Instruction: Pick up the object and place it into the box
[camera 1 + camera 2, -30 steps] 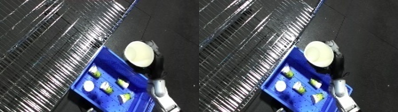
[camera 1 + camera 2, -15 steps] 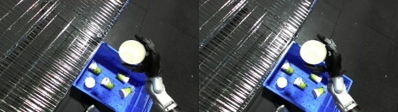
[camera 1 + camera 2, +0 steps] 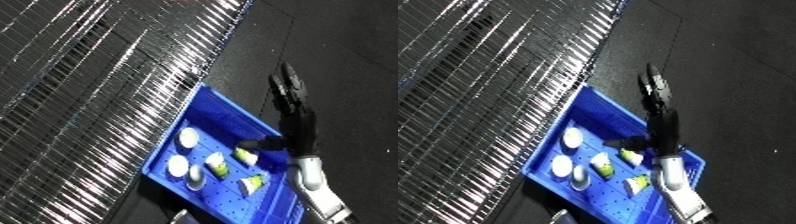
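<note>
Nearest to me, my right forearm [image 3: 318,192] enters from the lower edge and crosses the near corner of the blue bin [image 3: 213,107]. Inside the bin lie several small pale objects [image 3: 189,137], some white and rounded, some with green parts; I cannot name them more exactly. They sit in a loose cluster on the perforated floor, toward the middle, and the near end of the bin is bare.

Beyond the bin's right wall, my right hand [image 3: 290,90] extends over the dark floor [image 3: 355,60] with fingers straight and relaxed, grasping nothing. No separate object shows in or under the hand, so I judge that the task's item is already among those in the bin. My left hand is not in view.

Risk: my forearm lies very close to the bin wall. A careless withdrawal could catch the rim and tip or drag the bin, scattering its contents. Farther off, the wire grille [image 3: 98,75] runs alongside the bin's left wall; a shoved bin would strike it.
</note>
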Motion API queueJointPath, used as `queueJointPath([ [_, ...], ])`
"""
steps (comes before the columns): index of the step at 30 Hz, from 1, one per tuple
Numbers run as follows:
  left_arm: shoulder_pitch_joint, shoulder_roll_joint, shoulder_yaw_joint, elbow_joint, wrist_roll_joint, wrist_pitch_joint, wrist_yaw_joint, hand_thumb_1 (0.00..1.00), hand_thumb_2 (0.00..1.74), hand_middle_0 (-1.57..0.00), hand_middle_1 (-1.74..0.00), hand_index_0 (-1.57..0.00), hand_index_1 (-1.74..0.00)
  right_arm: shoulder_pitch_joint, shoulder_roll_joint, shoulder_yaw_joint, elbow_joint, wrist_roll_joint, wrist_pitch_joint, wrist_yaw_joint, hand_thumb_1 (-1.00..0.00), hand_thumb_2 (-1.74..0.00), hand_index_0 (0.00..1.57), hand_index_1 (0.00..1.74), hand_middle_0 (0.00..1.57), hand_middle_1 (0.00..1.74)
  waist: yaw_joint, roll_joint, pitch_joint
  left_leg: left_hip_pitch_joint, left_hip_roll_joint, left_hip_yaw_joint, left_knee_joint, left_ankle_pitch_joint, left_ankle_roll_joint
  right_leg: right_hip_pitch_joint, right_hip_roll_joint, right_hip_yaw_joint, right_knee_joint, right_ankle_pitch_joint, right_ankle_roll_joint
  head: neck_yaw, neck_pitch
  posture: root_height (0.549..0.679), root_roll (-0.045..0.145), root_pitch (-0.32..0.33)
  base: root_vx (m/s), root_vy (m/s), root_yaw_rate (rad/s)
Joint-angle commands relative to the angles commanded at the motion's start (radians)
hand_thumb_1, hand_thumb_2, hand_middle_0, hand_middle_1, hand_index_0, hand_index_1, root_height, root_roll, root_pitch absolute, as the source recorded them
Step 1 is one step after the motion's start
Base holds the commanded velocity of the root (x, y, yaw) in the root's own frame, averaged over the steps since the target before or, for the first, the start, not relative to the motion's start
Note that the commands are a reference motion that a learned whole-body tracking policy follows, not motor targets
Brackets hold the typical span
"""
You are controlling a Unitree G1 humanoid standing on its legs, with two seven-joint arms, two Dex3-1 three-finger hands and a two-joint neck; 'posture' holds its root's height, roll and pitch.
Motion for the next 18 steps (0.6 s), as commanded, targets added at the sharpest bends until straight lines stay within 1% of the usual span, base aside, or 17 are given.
queueJointPath([
  [1,0.002,0.000,0.000,-0.002,0.001,0.001,0.000,1.00,1.74,-1.57,-1.74,-1.57,-1.74,0.001,-0.001,0.001,-0.009,-0.010,0.001,0.000,0.00,0.00,0.00,0.00,0.00,0.00,0.003,0.000,0.000,0.000,0.000,-0.001,0.001,0.002,-0.0008,0.002,-0.0019,-0.001,0.000,-0.001,-0.0004,-0.040,0.019,0.643,0.106,0.032,0.023,-0.021,0.089],
  [2,0.004,0.000,0.000,-0.005,0.003,0.004,0.000,1.00,1.74,-1.57,-1.74,-1.57,-1.74,0.001,-0.001,0.003,-0.020,-0.020,0.003,0.001,0.00,0.00,0.00,0.00,0.00,0.00,0.006,-0.001,-0.001,-0.001,0.000,-0.004,0.002,0.004,-0.0017,0.004,-0.0044,-0.003,0.001,-0.001,-0.0009,-0.097,0.052,0.643,0.108,0.030,0.024,-0.032,0.130],
  [3,0.006,-0.001,0.000,-0.009,0.006,0.006,0.000,1.00,1.74,-1.57,-1.74,-1.57,-1.74,0.000,-0.002,0.005,-0.032,-0.030,0.005,0.003,0.00,0.00,0.00,0.00,0.00,0.00,0.010,-0.001,-0.001,-0.001,-0.001,-0.007,0.003,0.005,-0.0022,0.004,-0.0069,-0.005,0.002,-0.002,-0.0013,-0.126,0.069,0.643,0.109,0.028,0.018,-0.034,0.145],
  [4,0.008,-0.001,-0.001,-0.012,0.008,0.009,0.000,1.00,1.74,-1.57,-1.74,-1.57,-1.74,-0.003,-0.004,0.008,-0.047,-0.040,0.008,0.005,0.00,0.00,0.00,0.00,0.00,0.00,0.015,0.000,-0.001,-0.001,-0.003,-0.011,0.003,0.005,-0.0021,0.004,-0.0094,-0.006,0.005,-0.002,-0.0015,-0.171,0.090,0.643,0.110,0.026,0.012,-0.040,0.172],
  [7,0.009,0.002,-0.007,-0.021,0.012,0.016,0.004,1.00,1.74,-1.57,-1.74,-1.57,-1.74,-0.023,-0.014,0.024,-0.095,-0.072,0.027,0.009,0.00,0.00,0.00,0.00,0.00,0.00,0.030,0.000,-0.003,-0.004,-0.008,-0.022,0.001,0.002,-0.0004,-0.002,-0.0150,-0.013,0.015,-0.003,-0.0020,-0.251,0.135,0.642,0.111,0.024,-0.002,-0.039,0.166],
  [10,0.006,0.006,-0.016,-0.022,0.012,0.022,0.011,1.00,1.74,-1.57,-1.74,-1.57,-1.74,-0.063,-0.029,0.050,-0.133,-0.095,0.052,0.018,0.00,0.00,0.00,0.00,0.00,0.00,0.047,-0.001,-0.006,-0.013,-0.009,-0.033,0.006,0.007,-0.0005,-0.009,-0.0172,-0.022,0.030,-0.007,-0.0045,-0.297,0.154,0.640,0.111,0.021,-0.003,-0.035,0.113],
  [12,0.006,0.007,-0.021,-0.020,0.014,0.025,0.015,1.00,1.74,-1.57,-1.74,-1.57,-1.74,-0.094,-0.037,0.065,-0.148,-0.098,0.066,0.036,0.00,0.00,0.00,0.00,0.00,0.00,0.058,-0.004,-0.008,-0.020,-0.010,-0.040,0.014,0.010,-0.0013,-0.010,-0.0192,-0.028,0.040,-0.012,-0.0066,-0.318,0.154,0.639,0.110,0.018,0.009,-0.031,0.080],
  [16,0.009,0.007,-0.028,-0.014,0.013,0.029,0.014,1.00,1.74,-1.57,-1.74,-1.57,-1.74,-0.151,-0.042,0.089,-0.162,-0.090,0.094,0.092,0.00,0.00,0.00,0.00,0.00,0.00,0.078,-0.011,-0.011,-0.031,-0.009,-0.053,0.033,0.021,-0.0071,-0.006,-0.0255,-0.041,0.058,-0.022,-0.0105,-0.358,0.135,0.637,0.110,0.008,0.024,-0.025,0.077],
  [18,0.011,0.007,-0.030,-0.012,0.013,0.031,0.012,1.00,1.74,-1.57,-1.74,-1.57,-1.74,-0.166,-0.040,0.096,-0.165,-0.088,0.105,0.115,0.00,0.00,0.00,0.00,0.00,0.00,0.084,-0.013,-0.012,-0.033,-0.008,-0.057,0.039,0.026,-0.0097,-0.003,-0.0275,-0.045,0.063,-0.025,-0.0119,-0.358,0.135,0.637,0.110,0.004,0.021,-0.014,0.055],
])
